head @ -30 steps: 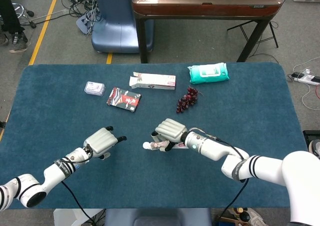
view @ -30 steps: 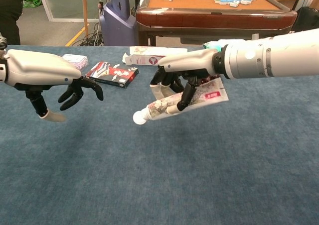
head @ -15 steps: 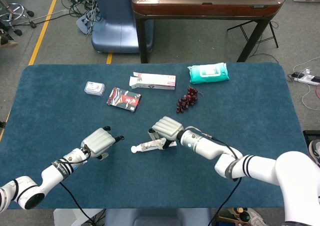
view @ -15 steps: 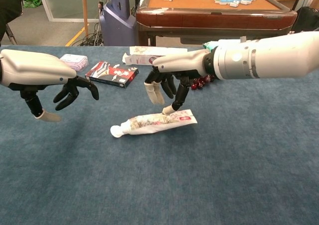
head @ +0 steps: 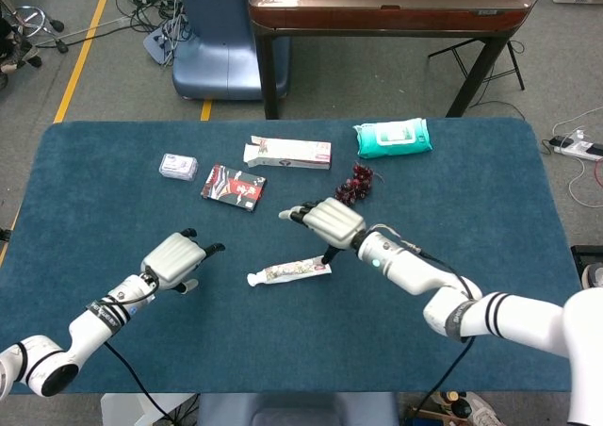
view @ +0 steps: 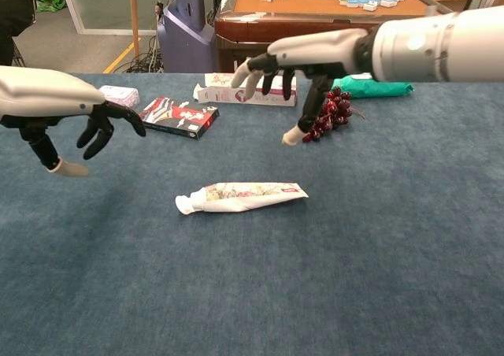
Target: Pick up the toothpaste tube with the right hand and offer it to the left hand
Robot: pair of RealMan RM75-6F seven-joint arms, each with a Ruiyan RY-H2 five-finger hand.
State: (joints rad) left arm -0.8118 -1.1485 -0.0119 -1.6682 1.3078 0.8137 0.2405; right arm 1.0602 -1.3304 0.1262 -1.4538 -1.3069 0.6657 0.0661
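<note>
The blue table (head: 490, 200) carries everything, and both hands hover above it. The right hand (head: 330, 223) holds nothing; its fingers are spread apart, and in the chest view (view: 293, 68) it is raised clear of the cloth. The left hand (head: 174, 256) is also empty, fingers apart and hanging down, as the chest view (view: 67, 112) shows.

The toothpaste tube (head: 289, 272) lies flat on the table, not touched by any hand. From the right hand it is just below and a little toward the left hand; from the left hand it is further away, across a bare stretch of cloth. So the right hand is the nearer one. The long axis of the tube runs almost from one hand to the other, with the white cap (view: 183, 205) pointing to the left hand and the flat crimped end (view: 298, 191) toward the right hand.

I judge the tube has just been set down: the right hand is drawing up and away from it.
</note>
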